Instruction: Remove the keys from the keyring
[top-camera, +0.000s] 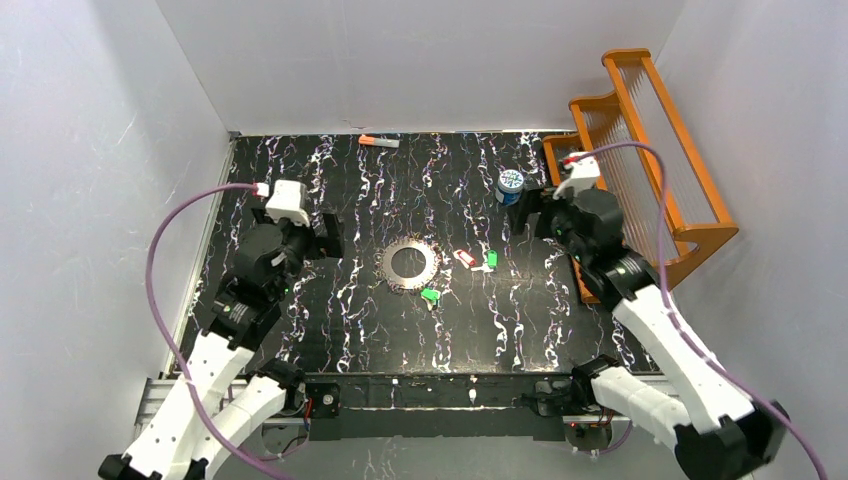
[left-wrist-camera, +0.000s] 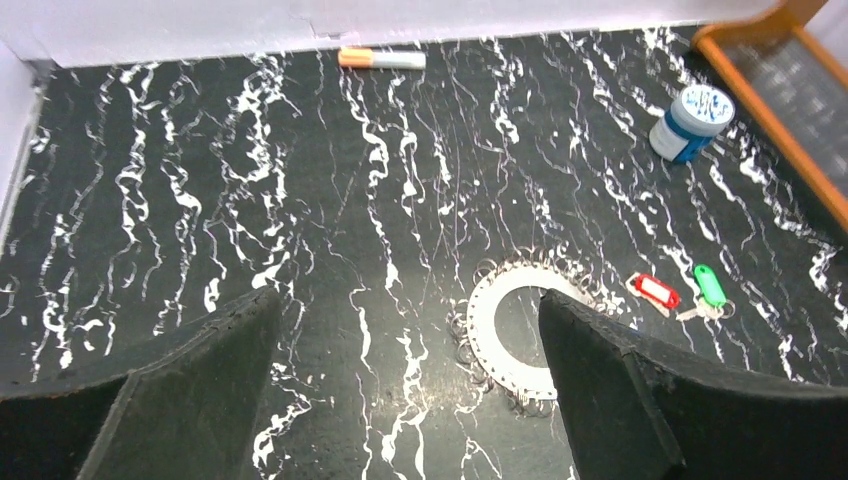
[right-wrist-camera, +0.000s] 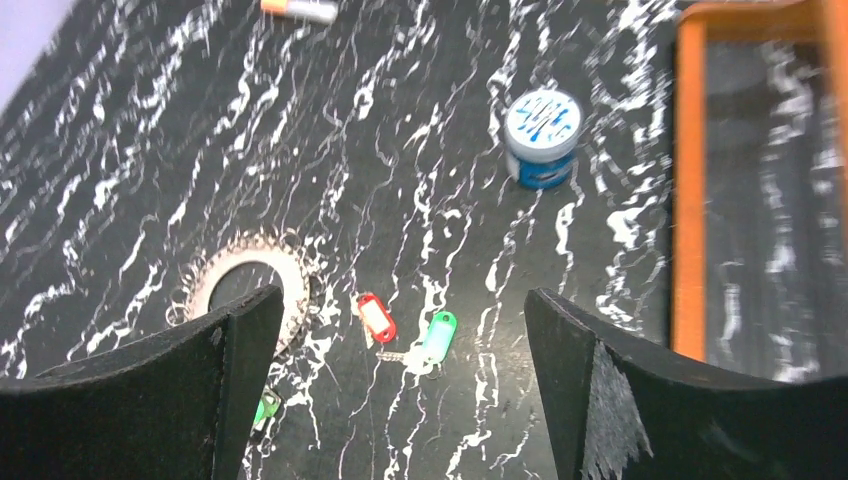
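Keyring (top-camera: 387, 265): flat grey toothed ring, lying flat on the desk (top-camera: 480, 335); small wire loops fringe its outer edge in the left wrist view.
Red key (top-camera: 465, 258): on the desk to the right of the keyring, clear of its rim.
Green key A (top-camera: 490, 260): just beyond the red key on the same side, farther from the keyring; a little bare metal shows beside it in the right wrist view.
Green key B (top-camera: 431, 295): close by the keyring's near-right edge; contact with the rim cannot be told. Partly hidden behind a finger in the right wrist view.
Left claw (left-wrist-camera: 415, 400): off to the left of the keyring, above the desk, fingers spread wide, nothing between them.
Right claw (right-wrist-camera: 400, 400): right of and beyond the keyring, fingers spread wide, nothing held.
Canister (top-camera: 511, 186): blue and white, upright, far-right of the keyring, near the right claw.
Stick (top-camera: 379, 142): orange and grey, lying at the far desk edge, well beyond the keyring.
Rack (top-camera: 650, 150): orange wood, at the right desk edge, well apart from the keyring.
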